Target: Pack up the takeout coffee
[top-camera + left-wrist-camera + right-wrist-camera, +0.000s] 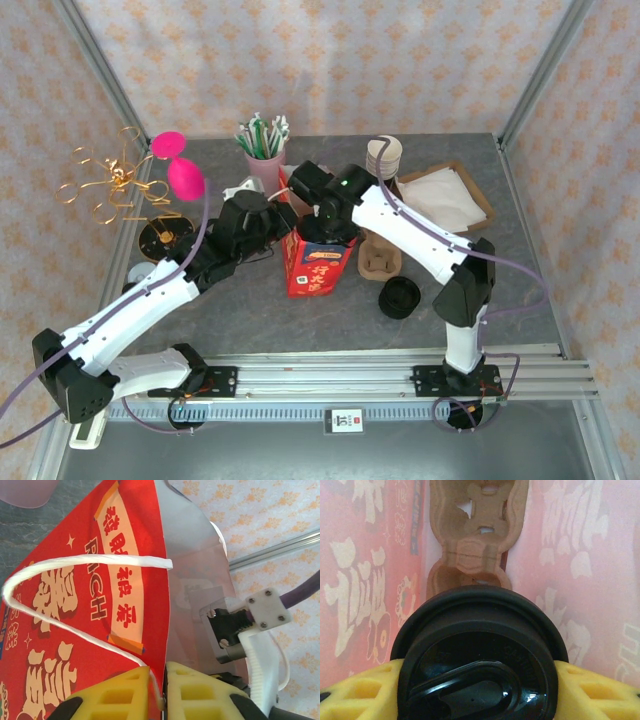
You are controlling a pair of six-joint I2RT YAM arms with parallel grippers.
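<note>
A red paper bag (316, 268) with a white string handle (75, 565) stands open at mid-table. My left gripper (159, 671) is shut on the bag's rim (162, 605), pinching the wall and the handle's end. My right gripper (326, 226) reaches down into the bag's mouth. In the right wrist view it (479, 676) is shut on a coffee cup with a black lid (480, 630), yellow pads on both sides. Below the cup, at the bag's bottom, lies a brown cardboard cup carrier (472, 540).
Right of the bag lie another cardboard carrier (380, 258) and a black lid (400, 297). Behind are a stack of paper cups (384, 155), a napkin tray (445, 197), a cup of straws (263, 150) and, at left, a gold wire stand (115, 185).
</note>
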